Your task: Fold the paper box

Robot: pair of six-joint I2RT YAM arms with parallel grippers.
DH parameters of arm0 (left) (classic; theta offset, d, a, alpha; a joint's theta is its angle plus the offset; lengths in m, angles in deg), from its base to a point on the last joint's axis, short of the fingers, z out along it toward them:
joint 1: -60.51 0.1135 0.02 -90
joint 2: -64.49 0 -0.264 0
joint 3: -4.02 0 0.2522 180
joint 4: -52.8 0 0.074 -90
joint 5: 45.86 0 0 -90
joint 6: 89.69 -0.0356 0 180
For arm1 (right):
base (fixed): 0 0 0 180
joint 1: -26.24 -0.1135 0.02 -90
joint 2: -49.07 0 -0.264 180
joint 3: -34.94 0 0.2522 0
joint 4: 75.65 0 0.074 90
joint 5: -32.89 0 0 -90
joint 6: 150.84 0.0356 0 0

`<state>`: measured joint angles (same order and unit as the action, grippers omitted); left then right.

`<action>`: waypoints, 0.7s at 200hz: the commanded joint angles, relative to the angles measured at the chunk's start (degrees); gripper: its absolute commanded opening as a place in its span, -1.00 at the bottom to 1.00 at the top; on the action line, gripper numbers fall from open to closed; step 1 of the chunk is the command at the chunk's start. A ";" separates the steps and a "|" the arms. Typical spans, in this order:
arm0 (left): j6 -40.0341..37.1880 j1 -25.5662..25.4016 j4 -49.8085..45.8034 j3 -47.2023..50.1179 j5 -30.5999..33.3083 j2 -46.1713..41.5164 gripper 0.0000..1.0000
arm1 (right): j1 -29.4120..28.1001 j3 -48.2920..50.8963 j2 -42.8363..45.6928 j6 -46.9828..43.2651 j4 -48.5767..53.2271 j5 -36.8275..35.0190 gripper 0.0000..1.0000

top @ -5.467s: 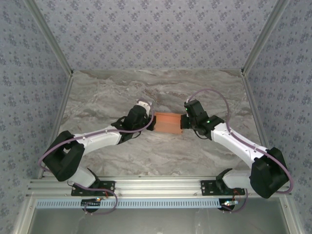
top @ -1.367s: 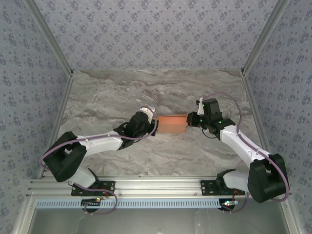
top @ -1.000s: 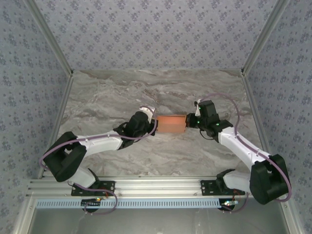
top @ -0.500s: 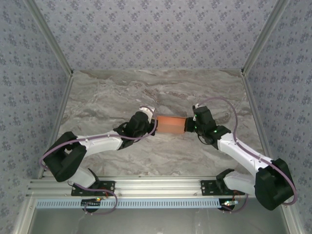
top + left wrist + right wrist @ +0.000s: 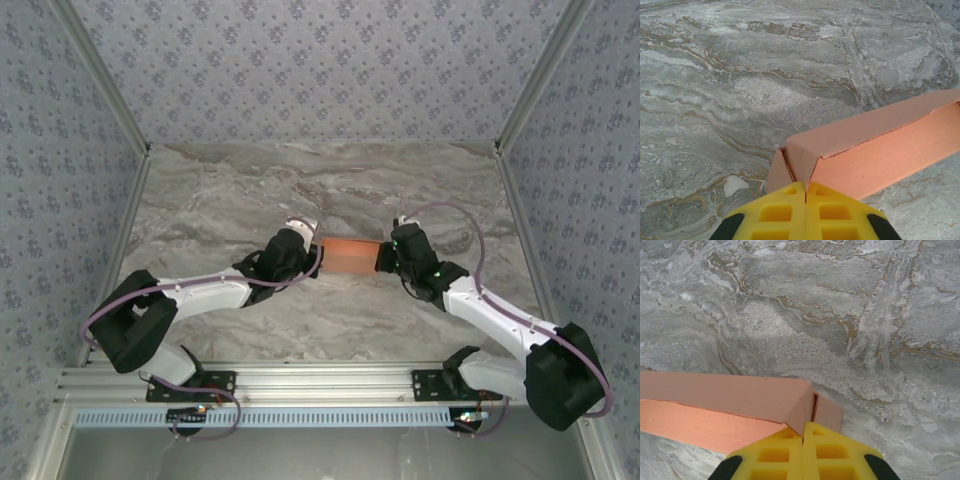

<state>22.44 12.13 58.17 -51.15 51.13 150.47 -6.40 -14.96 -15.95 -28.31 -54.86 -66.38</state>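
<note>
The paper box (image 5: 350, 256) is a salmon-orange card box lying on the marble table between both grippers. In the left wrist view the paper box (image 5: 875, 145) runs up to the right, its near end flap touching the tips of my left gripper (image 5: 805, 184), whose yellow fingers are shut on the thin card edge. In the right wrist view the paper box (image 5: 725, 395) stretches left, and my right gripper (image 5: 803, 426) is shut with its tips against the box's right end corner. From above, the left gripper (image 5: 318, 256) and right gripper (image 5: 381, 258) press in from opposite ends.
The grey marble table (image 5: 230, 190) spreads around the box. Patterned walls close in the back and both sides. An aluminium rail (image 5: 320, 385) with the arm bases runs along the near edge.
The right gripper has turned a little, staying at the box's right end. The left arm and the box have stayed put.
</note>
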 commanded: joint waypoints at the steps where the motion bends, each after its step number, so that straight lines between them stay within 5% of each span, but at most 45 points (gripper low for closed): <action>1: -0.42 -0.01 -4.40 1.15 1.52 -0.11 -1.00 | -1.15 1.63 -0.14 -0.67 3.76 -2.93 -0.87; 71: 0.69 0.03 -1.86 3.90 1.56 -0.69 -1.00 | -3.37 3.91 -0.03 -1.06 2.13 -6.45 -0.88; 140: -1.19 0.04 -4.54 1.17 1.80 -5.54 -0.53 | -3.91 1.82 0.85 -2.45 3.86 -8.24 -0.88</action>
<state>22.35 12.07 57.62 -48.94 51.48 147.91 -10.18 -12.82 -15.40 -29.82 -56.96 -72.37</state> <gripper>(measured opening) 0.214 0.065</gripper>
